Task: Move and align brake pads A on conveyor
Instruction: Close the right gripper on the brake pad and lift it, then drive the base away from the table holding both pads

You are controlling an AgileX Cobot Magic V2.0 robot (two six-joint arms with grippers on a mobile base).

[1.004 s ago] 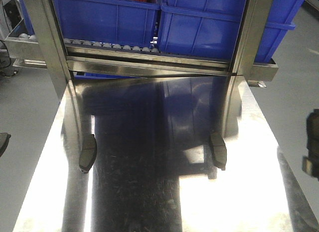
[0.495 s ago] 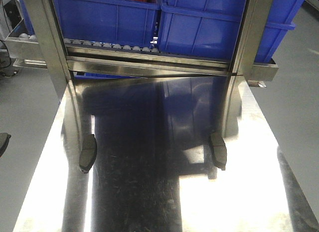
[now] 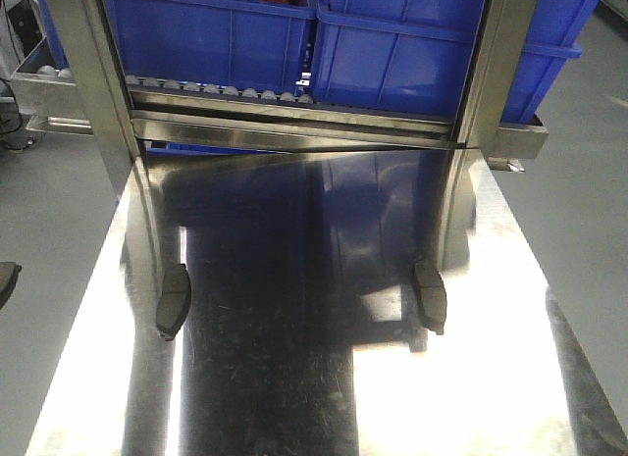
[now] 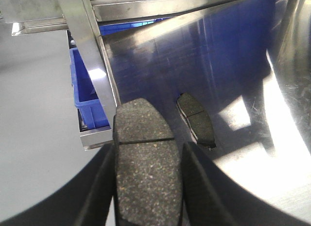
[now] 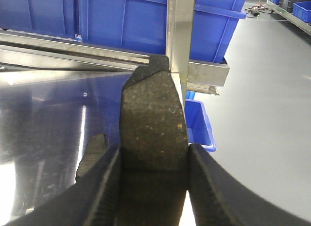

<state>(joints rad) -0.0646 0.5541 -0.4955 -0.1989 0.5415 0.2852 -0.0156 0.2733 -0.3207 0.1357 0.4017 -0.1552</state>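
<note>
Two dark grey brake pads lie on the shiny steel table (image 3: 294,397), one at the left (image 3: 174,299) and one at the right (image 3: 429,294). My left gripper (image 4: 148,149) is shut on a third brake pad (image 4: 146,172), held above the table's left edge; the left table pad (image 4: 196,120) lies just beyond it. A fourth brake pad (image 5: 153,114) sits clamped in my shut right gripper (image 5: 154,152), near the table's right edge, and the right table pad (image 5: 92,158) peeks out beside its left finger. The conveyor shows under the big blue bins at the far end.
A steel rack with two upright posts (image 3: 98,113) (image 3: 486,83) crosses the table's far end and carries big blue bins (image 3: 402,54). A small blue bin (image 4: 85,90) sits under the table's left side, another (image 5: 199,124) under the right. Grey floor lies on both sides.
Earlier the right gripper with its pad showed at the right edge of the front view; it has since moved out of that view. The pads on the table have not moved.
</note>
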